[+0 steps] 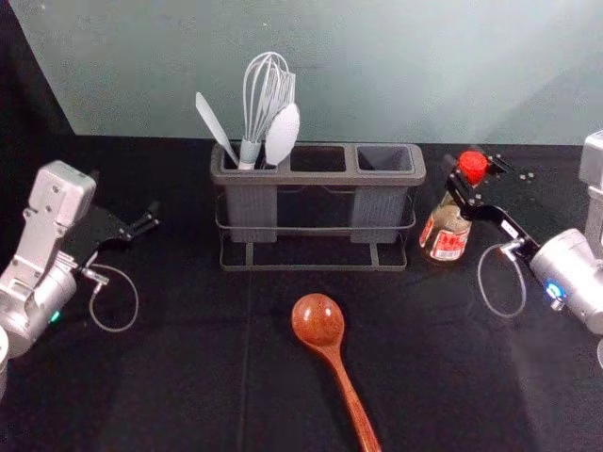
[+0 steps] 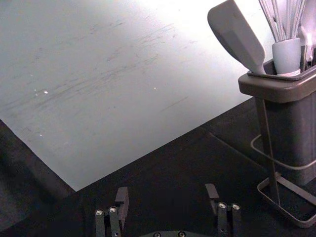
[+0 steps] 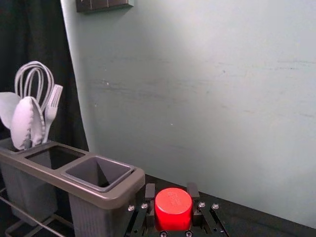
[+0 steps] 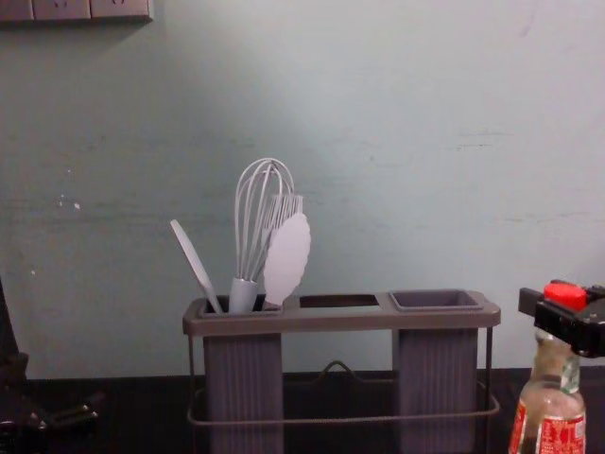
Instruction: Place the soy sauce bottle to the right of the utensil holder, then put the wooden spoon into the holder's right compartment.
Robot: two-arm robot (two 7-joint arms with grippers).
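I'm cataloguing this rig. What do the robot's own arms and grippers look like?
The left arm and right arm are silvery, with rounded housings and a looped grey cable each. The left has a green light, the right a blue one. The left gripper and right gripper are black with silver screws.

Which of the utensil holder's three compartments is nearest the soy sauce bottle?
The right compartment. It is empty, unlike the left compartment, which holds the whisk, and it lies closest to the bottle in the right gripper.
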